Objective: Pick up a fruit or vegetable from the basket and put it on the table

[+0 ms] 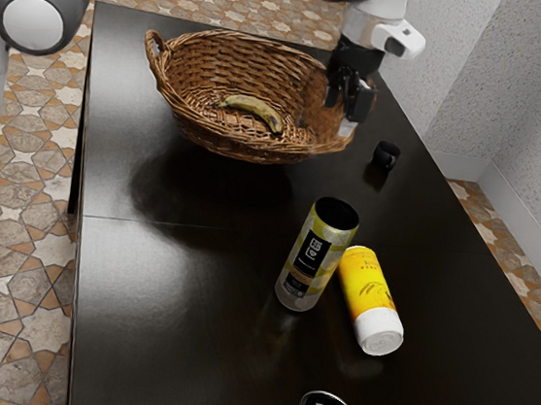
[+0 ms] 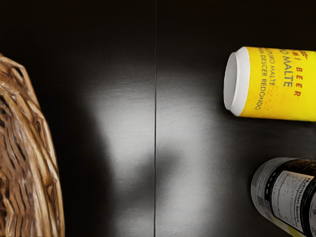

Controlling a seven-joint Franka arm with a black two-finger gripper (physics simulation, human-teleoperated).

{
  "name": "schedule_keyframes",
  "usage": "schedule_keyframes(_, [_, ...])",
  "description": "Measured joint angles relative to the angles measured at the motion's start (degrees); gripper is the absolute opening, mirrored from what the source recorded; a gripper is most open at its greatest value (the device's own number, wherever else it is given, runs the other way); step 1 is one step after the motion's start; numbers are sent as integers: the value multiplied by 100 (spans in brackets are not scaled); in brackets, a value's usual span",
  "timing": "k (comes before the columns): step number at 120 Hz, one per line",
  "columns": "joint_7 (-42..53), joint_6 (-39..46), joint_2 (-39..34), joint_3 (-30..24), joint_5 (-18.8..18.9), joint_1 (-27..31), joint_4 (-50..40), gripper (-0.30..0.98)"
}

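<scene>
Our black two-finger gripper (image 1: pixel 345 107), open, is by the brown wicker basket (image 1: pixel 224 142). Lowering here, we could strike its rim, missing the curved yellow banana (image 1: pixel 253 109) inside.

yellow can (image 2: pixel 279 84): "beer", "puro malte", "descer redondo"; grey can (image 2: pixel 291 195): "nutrition facts"

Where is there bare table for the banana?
Bare table: between the basket and the patterned can, and from that can to the edge at the exterior view's left. Crowded: where the yellow can lies close beside it.
</scene>
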Motion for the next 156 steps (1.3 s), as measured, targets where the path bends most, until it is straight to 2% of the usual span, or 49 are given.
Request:
schedule_keyframes(37, [-91, -170, 24, 13, 36, 80, 183, 69])
schedule_keyframes(50, [61, -188, 83, 670, 149, -77, 335, 68])
schedule_keyframes(64, [403, -135, 272, 1159, 199, 300, 356, 69])
schedule_keyframes(95, [1412, 293, 772, 1233, 211, 867, 326, 69])
schedule_keyframes(125, [2456, 1185, 167, 1230, 244, 965, -1308, 69])
schedule_keyframes(156, [3393, 1811, 182, 1234, 277, 1305, -1652, 69])
